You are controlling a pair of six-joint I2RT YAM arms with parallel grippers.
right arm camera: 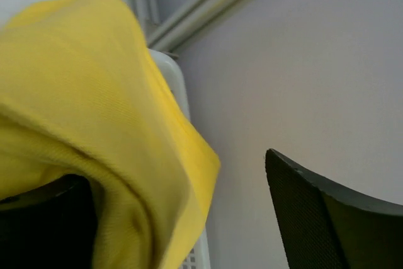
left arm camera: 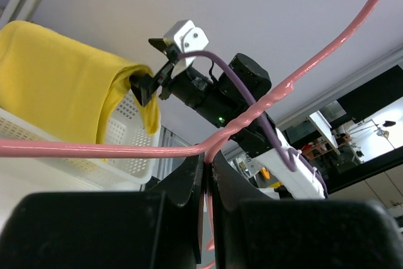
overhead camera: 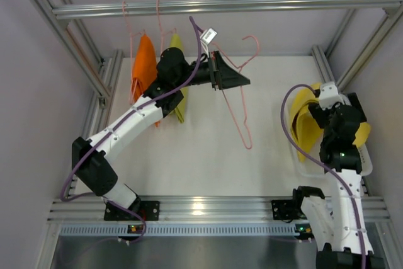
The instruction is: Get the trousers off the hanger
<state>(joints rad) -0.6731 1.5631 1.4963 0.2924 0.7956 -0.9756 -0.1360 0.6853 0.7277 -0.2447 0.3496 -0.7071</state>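
The left gripper (left arm camera: 207, 159) has its jaws pressed together on the wire of a bare pink hanger (overhead camera: 237, 109), pinching it just where the shoulder bends toward the neck. In the top view that hanger hangs slanted over the white table (overhead camera: 208, 155), its hook short of the aluminium rail (overhead camera: 220, 5). Behind the left arm two pairs of trousers hang on hangers of their own: the orange trousers (overhead camera: 143, 64) to the left and the yellow-green trousers (overhead camera: 181, 102) beside them, partly hidden by the arm's forearm. The third pair, the yellow trousers (overhead camera: 302, 124), is off on the right side of the table, draped in a loose fold over the rim of a white basket (left arm camera: 129, 155), part of the cloth inside and part spilling over the edge. The right gripper (left arm camera: 143, 87) sits over that basket with its jaws spread wide – the wrist view shows one finger (right arm camera: 327, 218) standing clear of the cloth, while the other lies under the yellow fold – so nothing is pinched between them.
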